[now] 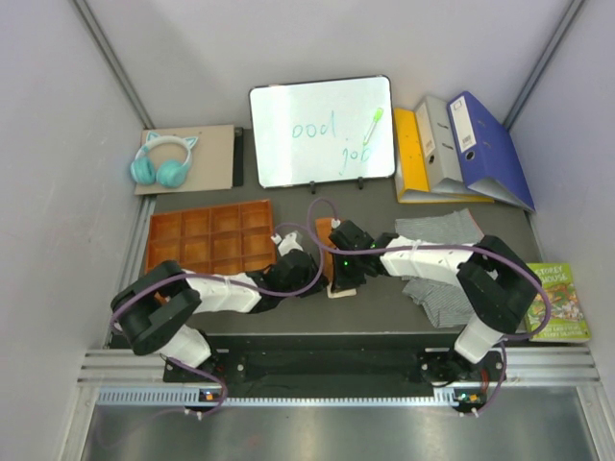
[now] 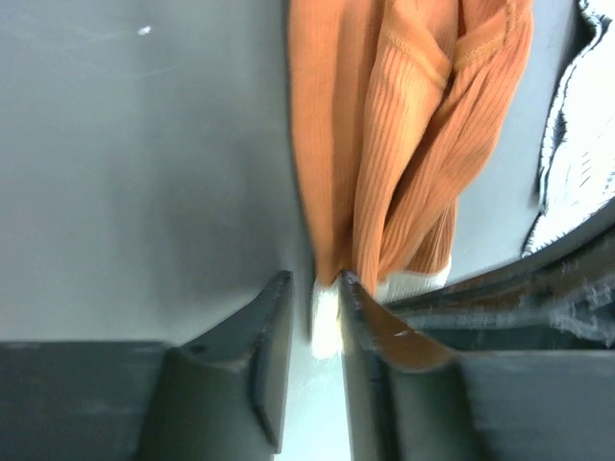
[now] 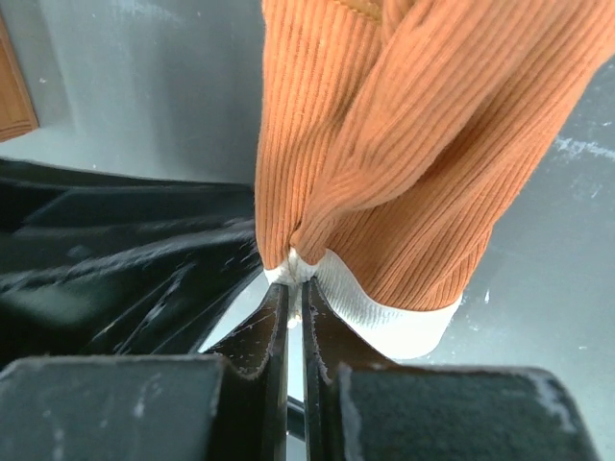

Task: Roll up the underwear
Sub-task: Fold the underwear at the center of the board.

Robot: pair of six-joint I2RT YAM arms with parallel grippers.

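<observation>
Rust-orange briefs (image 3: 384, 144) pinched by right fingers (image 3: 264, 336); whiteboard (image 1: 322, 130) reads "job".

Dark grey matte worktop (image 1: 375, 312). White panel walls (image 1: 317, 38) at 9, 12 and 3 o'clock, with grey metal struts (image 1: 109, 58) in the far corners. At 12 a propped whiteboard (image 1: 322, 133) with green scribble. At 10, teal cat-ear headphones (image 1: 161, 163) on a cardboard sheet (image 1: 213, 154). At 9 an orange compartment tray (image 1: 207, 235). At 2, yellow, grey and blue binders (image 1: 440, 139) lying flat. At 4 a green book (image 1: 559, 303) beside the worktop edge. At 6 an aluminium rail (image 1: 336, 384), then a shiny metal sheet (image 1: 336, 432). Light is soft and even.
</observation>
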